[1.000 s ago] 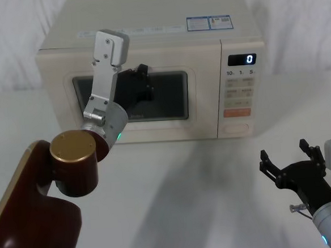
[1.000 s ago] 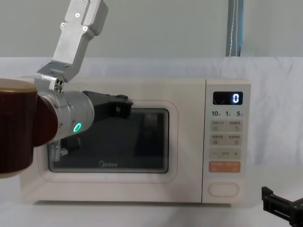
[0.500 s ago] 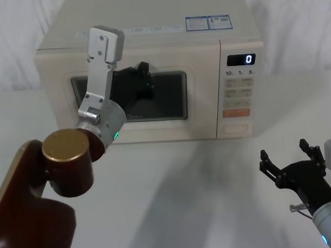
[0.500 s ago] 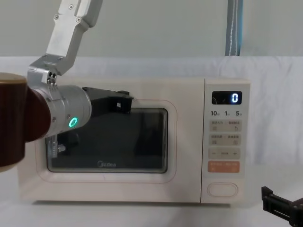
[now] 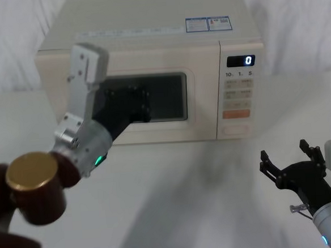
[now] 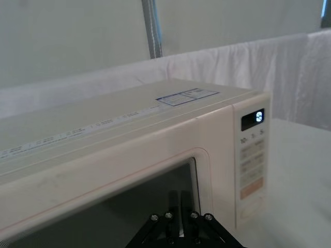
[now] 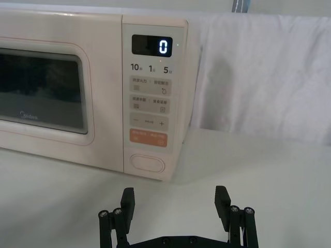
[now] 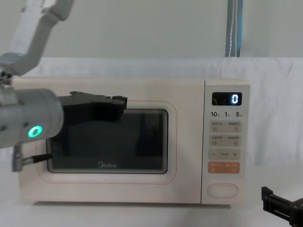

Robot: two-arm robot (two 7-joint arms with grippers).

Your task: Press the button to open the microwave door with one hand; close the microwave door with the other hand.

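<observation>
A boxy cream-white microwave (image 5: 150,74) with a black display showing 0 stands on a white cloth-covered table (image 5: 188,202), against a white draped backdrop. Its wide cream-white door (image 8: 106,137), with a dark rounded-rectangle window and a small Midea logo, sits flush with the oven's front, closed. The left gripper (image 5: 135,103), black and angular on a light grey arm housing, hangs in front of the door's window, raised above the table; whether its fingers are parted or closed cannot be told, nor whether it touches the door. The right gripper (image 7: 176,204), matching black, sits low at the table's right near side, well apart from the oven, its fingers spread and empty. The wide pill-shaped cream-white button (image 7: 148,163) lies at the bottom of the control panel, beneath the orange rectangular key (image 7: 148,138).
</observation>
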